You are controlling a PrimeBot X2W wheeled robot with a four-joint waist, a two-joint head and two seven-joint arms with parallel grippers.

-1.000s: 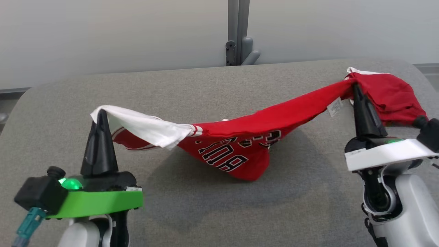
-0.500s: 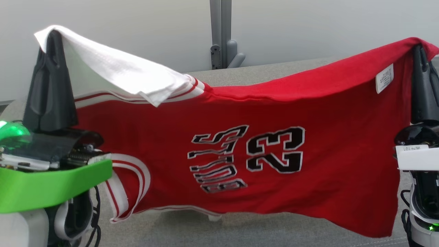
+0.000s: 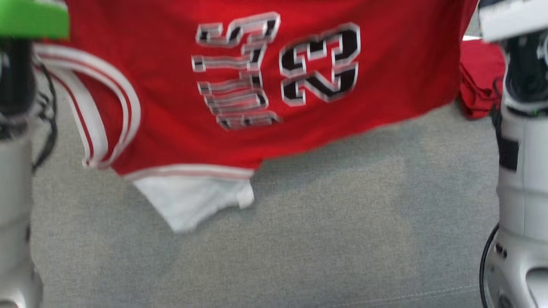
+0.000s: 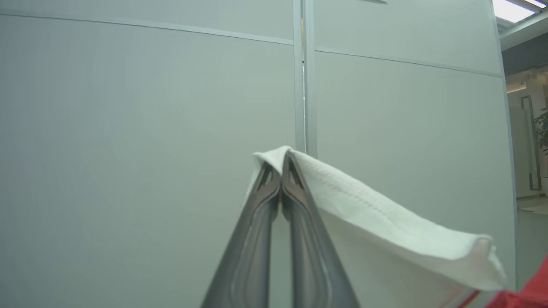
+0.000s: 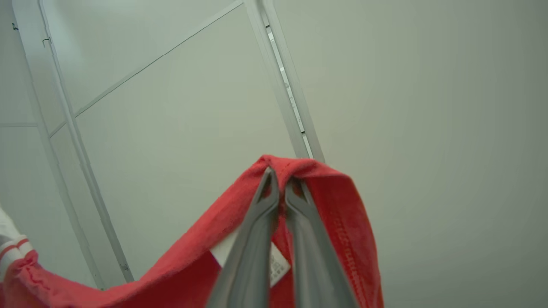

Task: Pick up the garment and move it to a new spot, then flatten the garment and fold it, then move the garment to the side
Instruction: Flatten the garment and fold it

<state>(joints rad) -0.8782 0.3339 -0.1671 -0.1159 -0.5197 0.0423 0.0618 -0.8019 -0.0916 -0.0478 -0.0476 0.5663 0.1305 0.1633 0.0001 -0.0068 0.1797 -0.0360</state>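
The garment (image 3: 239, 85) is a red jersey with a black "23" and white-trimmed armholes. It hangs spread out above the grey table, with a white part (image 3: 192, 201) dangling below its lower edge. In the left wrist view my left gripper (image 4: 280, 160) is shut on a white fold of the garment (image 4: 385, 231). In the right wrist view my right gripper (image 5: 280, 175) is shut on its red edge (image 5: 342, 214), near a white label (image 5: 278, 265). Both grippers point up toward the wall.
The grey padded table (image 3: 342, 214) stretches below the hanging cloth. A second red bundle (image 3: 479, 81) lies at the right, beside my right forearm (image 3: 520, 171). My left forearm (image 3: 15, 171) stands at the left edge. Pale wall panels stand behind.
Both arms have raised the garment off the table, from a sagging bunch to a spread sheet. The grippers have risen past the top of the head view.
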